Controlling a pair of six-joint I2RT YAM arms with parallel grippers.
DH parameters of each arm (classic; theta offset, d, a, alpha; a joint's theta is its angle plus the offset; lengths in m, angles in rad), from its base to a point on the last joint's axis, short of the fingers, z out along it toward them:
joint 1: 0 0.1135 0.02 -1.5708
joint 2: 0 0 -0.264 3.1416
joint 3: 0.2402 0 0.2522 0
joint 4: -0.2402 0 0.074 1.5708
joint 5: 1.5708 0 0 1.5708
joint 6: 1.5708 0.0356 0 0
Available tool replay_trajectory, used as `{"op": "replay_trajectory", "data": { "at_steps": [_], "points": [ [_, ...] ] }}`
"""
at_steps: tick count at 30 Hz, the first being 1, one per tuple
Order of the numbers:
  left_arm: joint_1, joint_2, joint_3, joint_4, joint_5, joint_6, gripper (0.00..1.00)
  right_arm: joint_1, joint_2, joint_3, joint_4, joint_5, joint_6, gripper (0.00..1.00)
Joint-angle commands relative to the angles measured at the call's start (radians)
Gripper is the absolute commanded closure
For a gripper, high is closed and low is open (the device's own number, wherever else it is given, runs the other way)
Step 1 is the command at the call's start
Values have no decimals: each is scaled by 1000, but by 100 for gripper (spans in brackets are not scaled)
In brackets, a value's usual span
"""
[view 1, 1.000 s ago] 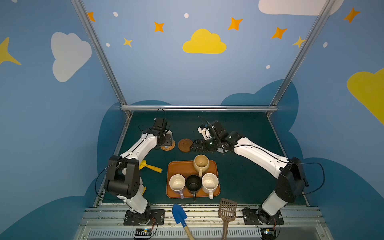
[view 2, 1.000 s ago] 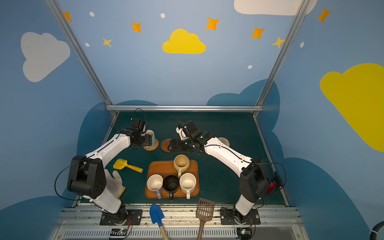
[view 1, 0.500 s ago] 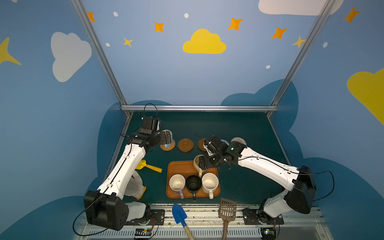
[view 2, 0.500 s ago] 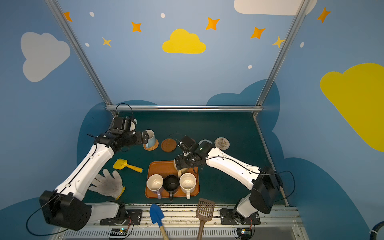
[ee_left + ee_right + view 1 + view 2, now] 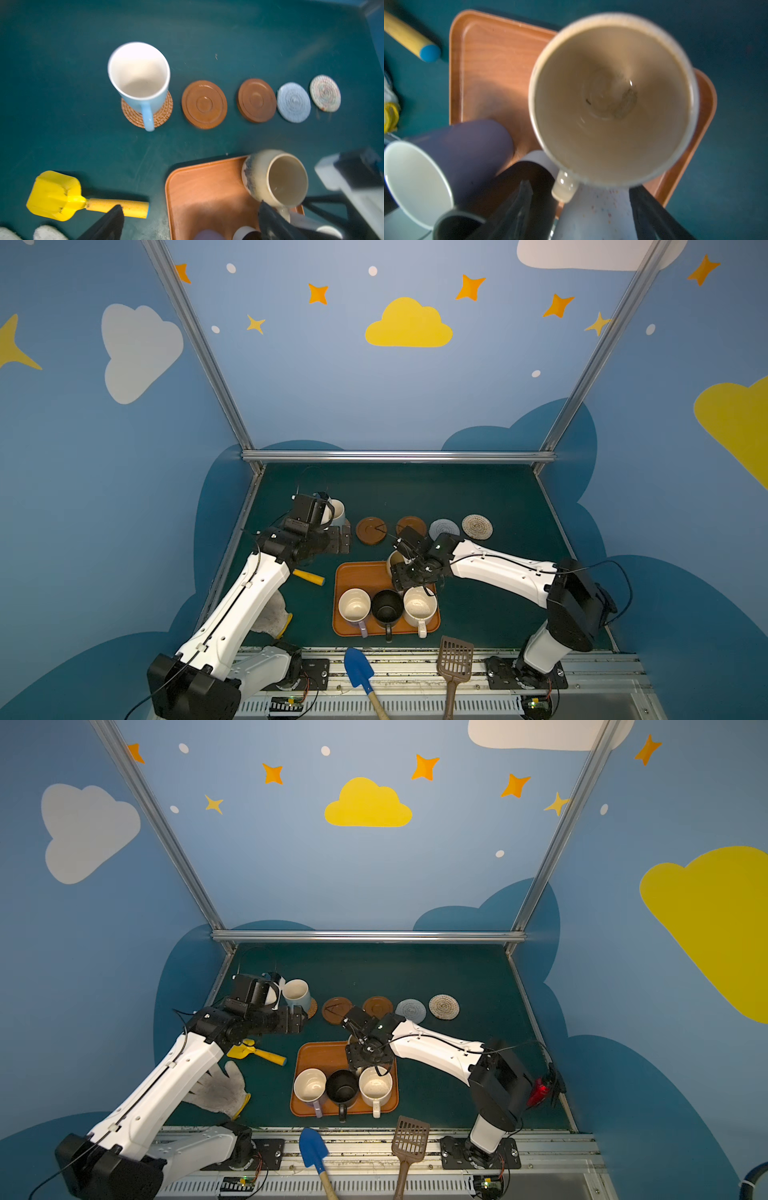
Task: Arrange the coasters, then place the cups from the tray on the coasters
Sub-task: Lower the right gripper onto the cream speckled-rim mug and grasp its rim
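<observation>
I count five coasters, one blue mug on one, four mugs on the tray; left gripper spread empty, right gripper spread astride a handle.

Five coasters sit in a row beyond the tray: one woven coaster, two wooden coasters, one grey coaster, one rope coaster. Five cups: four on the tray, lavender cup, black cup, speckled cup and what looks like a tan cup, mostly hidden in both top views; one blue cup beyond it. One tray. Left of it, one yellow scoop and one glove; in front, one blue spade and one slotted scoop.
</observation>
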Motion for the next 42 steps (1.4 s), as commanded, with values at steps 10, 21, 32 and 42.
{"op": "replay_trajectory", "data": {
  "at_steps": [10,21,32,42],
  "points": [
    [-17,-44,-59,24,4,-31,0,9,106,32,10,71,-23,44],
    [-17,-62,-90,50,-15,-20,0,8,108,45,36,87,-62,68],
    [-18,-63,-112,91,-9,-26,0,11,64,63,26,88,-107,93],
    [3,-111,-142,154,57,-86,0,11,-15,93,25,104,-143,100]
  ]
}}
